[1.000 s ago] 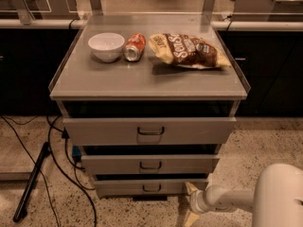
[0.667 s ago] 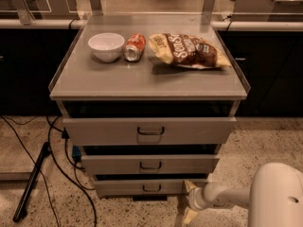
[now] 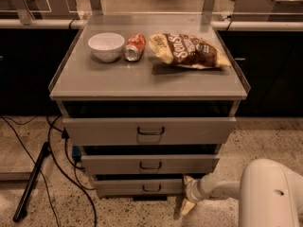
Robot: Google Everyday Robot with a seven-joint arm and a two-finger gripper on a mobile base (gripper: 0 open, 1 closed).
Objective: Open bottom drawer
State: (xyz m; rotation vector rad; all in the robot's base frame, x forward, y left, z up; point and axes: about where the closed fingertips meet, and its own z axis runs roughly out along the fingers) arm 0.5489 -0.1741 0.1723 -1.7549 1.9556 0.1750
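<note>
The bottom drawer point(image 3: 128, 187) is the lowest and narrowest of three grey drawer fronts, with a small dark handle point(image 3: 151, 188) at its centre. My gripper point(image 3: 186, 193) is low at the drawer's right end, close to the floor, on a white arm that comes in from the lower right. It sits to the right of the handle, apart from it. One pale finger points up by the drawer front and one points down toward the floor.
The middle drawer point(image 3: 150, 164) and top drawer point(image 3: 150, 130) stick out above it. On the cabinet top stand a white bowl point(image 3: 106, 46), a red can point(image 3: 135, 47) on its side and a chip bag point(image 3: 189, 50). Black cables and a dark pole point(image 3: 31, 183) lie at the left.
The gripper and arm have shifted slightly left toward the bottom drawer. The drawers have not visibly moved.
</note>
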